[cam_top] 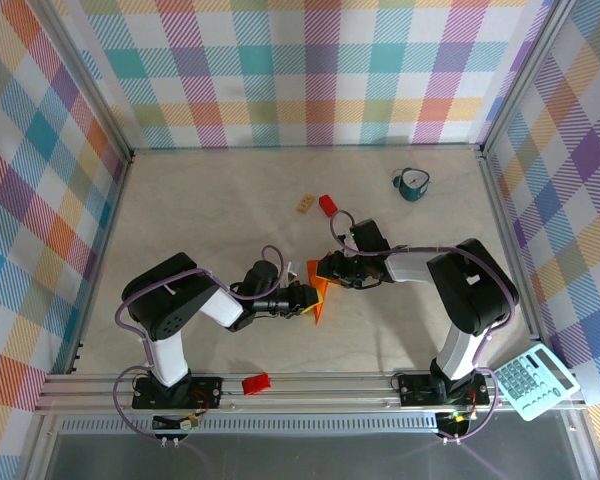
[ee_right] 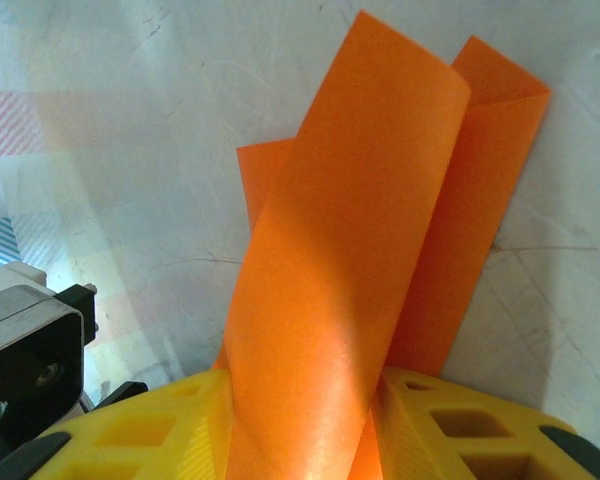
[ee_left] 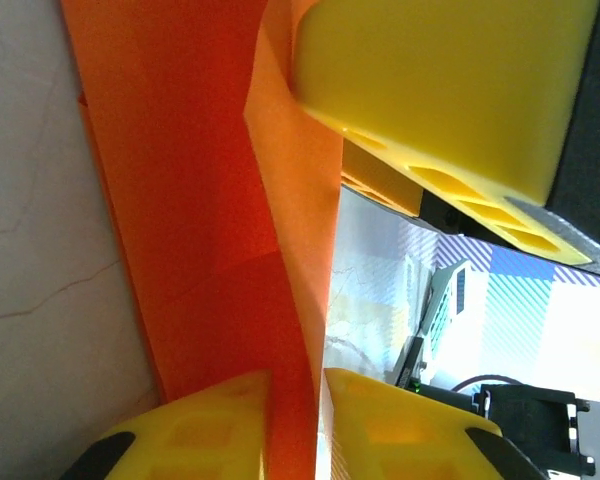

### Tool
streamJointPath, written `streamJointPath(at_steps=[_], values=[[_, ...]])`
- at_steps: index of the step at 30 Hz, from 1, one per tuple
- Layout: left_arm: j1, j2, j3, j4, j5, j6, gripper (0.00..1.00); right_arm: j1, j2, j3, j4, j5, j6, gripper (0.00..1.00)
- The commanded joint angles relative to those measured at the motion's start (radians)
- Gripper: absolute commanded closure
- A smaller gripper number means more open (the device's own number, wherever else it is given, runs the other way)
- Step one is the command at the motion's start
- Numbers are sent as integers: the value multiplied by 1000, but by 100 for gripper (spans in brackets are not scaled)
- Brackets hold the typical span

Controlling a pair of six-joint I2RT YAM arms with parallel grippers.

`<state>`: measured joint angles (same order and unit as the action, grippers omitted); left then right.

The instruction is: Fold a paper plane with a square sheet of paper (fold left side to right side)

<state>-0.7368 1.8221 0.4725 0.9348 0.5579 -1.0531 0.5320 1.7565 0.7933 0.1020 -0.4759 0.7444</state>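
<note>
Nearest, beside the right base, lies a pale green calculator; the signs on its keys are too small to read. Both arms bend inward from their bases and reach low over the middle of the beige worktop. The left claw points right and the right claw points left, almost meeting. Each is partly open around the thin bright orange sheet of paper, which is folded and partly lifted off the worktop between them. Each claw's yellow fingers stand apart on either side of one flap. Farther away lie a small tan block, a small red block and a teal cup.
</note>
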Motion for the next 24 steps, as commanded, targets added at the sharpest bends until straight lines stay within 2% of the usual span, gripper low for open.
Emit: streamJointPath(at_steps=[1, 11, 24], values=[[13, -50, -14, -41, -11, 39, 76, 6, 44, 2, -68, 41, -23, 59], [75, -219, 0, -327, -54, 179, 64, 7, 38, 3, -73, 43, -24, 59], [94, -124, 130, -375, -32, 219, 62, 8, 39, 10, -84, 51, -22, 59]])
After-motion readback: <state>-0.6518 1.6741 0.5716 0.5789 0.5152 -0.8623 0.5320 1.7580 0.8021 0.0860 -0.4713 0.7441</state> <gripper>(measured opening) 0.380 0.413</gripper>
